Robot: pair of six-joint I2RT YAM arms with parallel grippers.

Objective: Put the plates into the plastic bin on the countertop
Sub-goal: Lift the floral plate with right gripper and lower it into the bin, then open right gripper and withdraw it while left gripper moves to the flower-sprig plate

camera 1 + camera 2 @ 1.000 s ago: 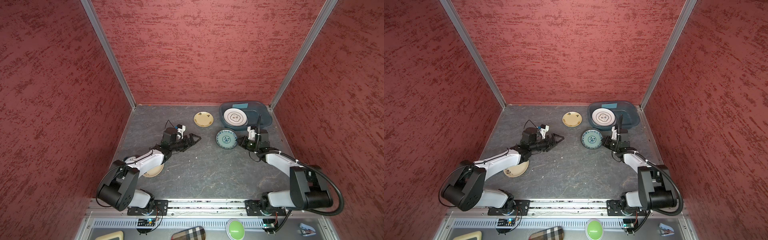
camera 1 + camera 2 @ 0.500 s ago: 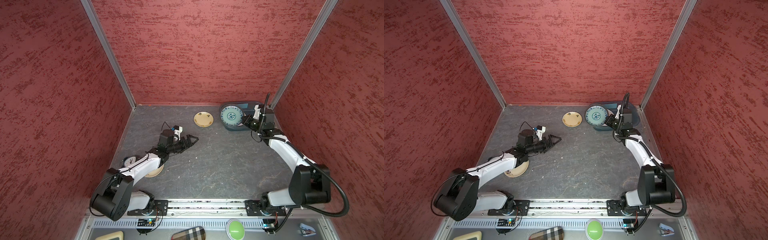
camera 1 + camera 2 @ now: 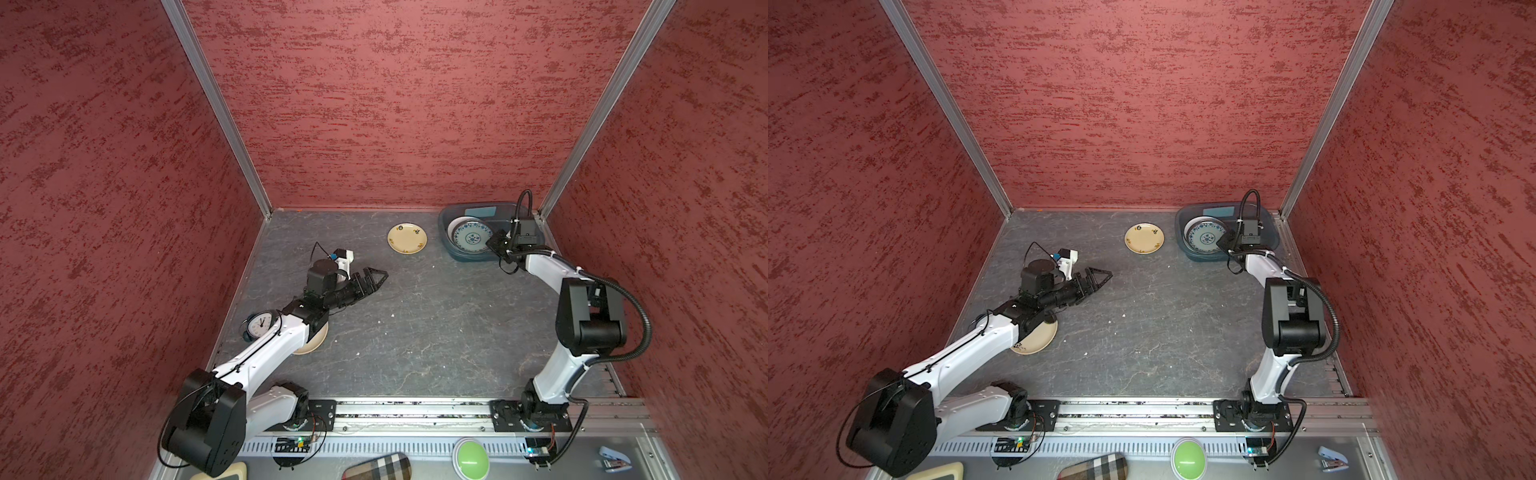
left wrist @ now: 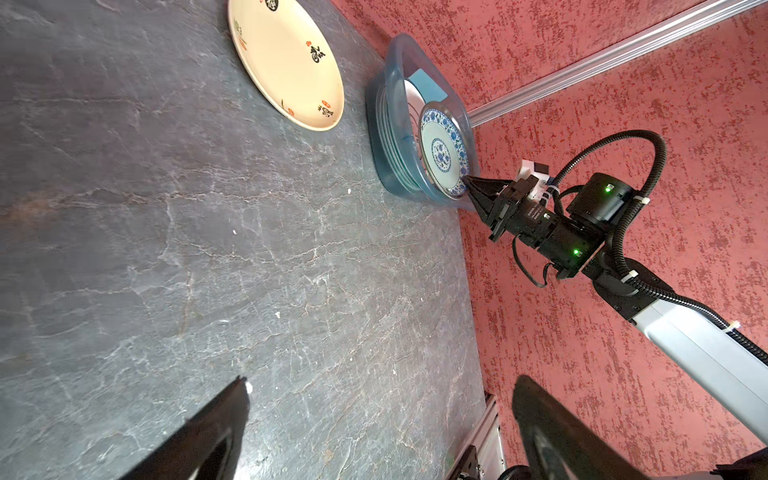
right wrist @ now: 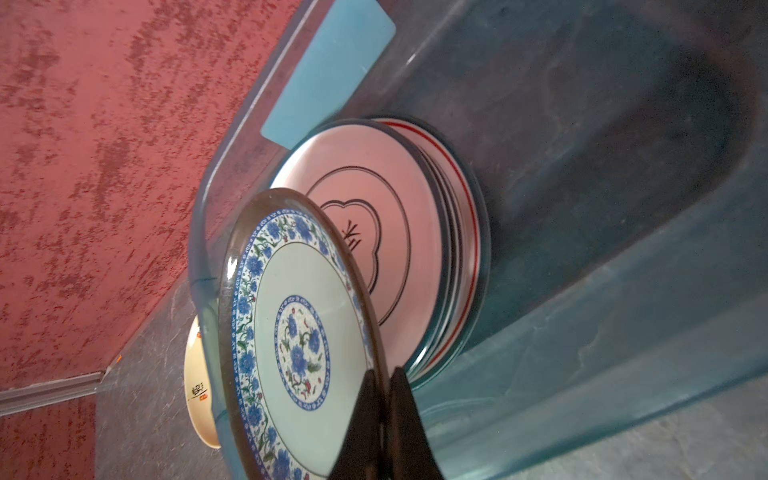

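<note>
One patterned plate [image 5: 299, 332], blue flowers round the rim, is up in the air over the plastic bin [image 3: 469, 257], and the right gripper [image 5: 382, 374] has it by the near rim, jaws pressed tight on the edge. Tilted it is, leaning over the stack [image 5: 399, 216] already lying in the tub. A white plate with a black quatrefoil tops that stack, and red-lined rims peek out beneath it. Whether the tilted plate touches the stack, I can't tell. The bin sits in the back right corner of the counter [image 3: 415, 332], a light blue label on its far wall.

Just left of the bin, near the back edge, a cream plate [image 3: 407, 238] lies flat on the stone, apart from the tub. Over towards the left edge, a second cream plate [image 3: 1036, 338] lies flat too, half covered by the left arm [image 3: 976, 345].

The left gripper [image 3: 376, 276] is raised over the counter, left of centre, well apart from both cream plates. Its jaws are spread wide with nothing between them, and the left wrist view shows bare stone in the gap. An alarm clock [image 3: 259, 324] stands at the left edge, just beside the second cream plate.
</note>
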